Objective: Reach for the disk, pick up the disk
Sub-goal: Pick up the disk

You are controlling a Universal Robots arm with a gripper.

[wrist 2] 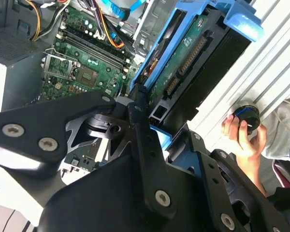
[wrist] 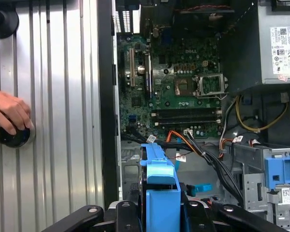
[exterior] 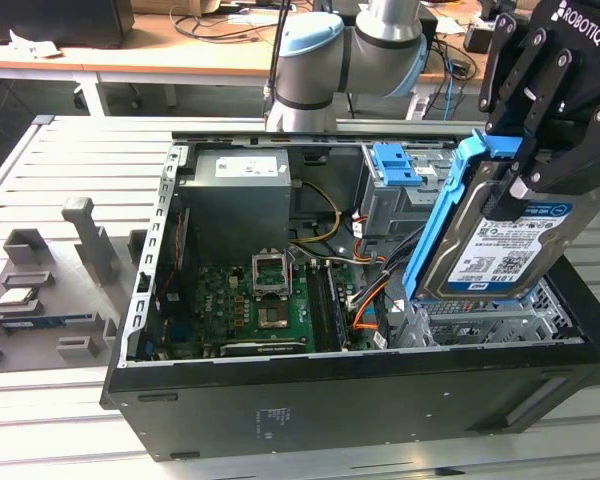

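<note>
**One disk gripped and raised above the open case**

One disk point(exterior: 490, 255) is held in the pincer point(exterior: 525, 150), whose black fingers point(exterior: 512, 75) are clenched on the blue rail frame at the disk's upper edge. The disk hangs tilted directly beneath the pincer, label side toward the exterior camera, its lower end just above the metal drive cage point(exterior: 490, 320) of the case. In the second wrist view the disk point(wrist 2: 193, 63) is seen from its underside, with the circuit board and connector exposed and the blue rail running along its edges, extending away from the pincer point(wrist 2: 150, 130). In the first wrist view the blue rail of the disk point(wrist: 159, 193) is seen edge-on, clamped between the pincer's fingers point(wrist: 128, 212).

Below the pincer lies the open computer case point(exterior: 280, 400), set on its side on the slatted table point(exterior: 60, 420). Inside it, beyond the disk and farther from the pincer, a green motherboard point(exterior: 255, 305) with an empty processor socket point(exterior: 273, 270) is seen, and past that a grey power supply point(exterior: 235, 200). A bare blue bracket point(exterior: 395, 165) sits in the bay just behind the raised disk. Orange and black cables point(exterior: 365, 300) run between the motherboard and the drive cage.

Well apart from the pincer, on the table beside the case, grey fixture blocks point(exterior: 85, 240) are placed. In both wrist views a person's hand point(wrist 2: 244, 140) is laid on a round black knob point(wrist: 10, 137) on the table, outside the case.
</note>
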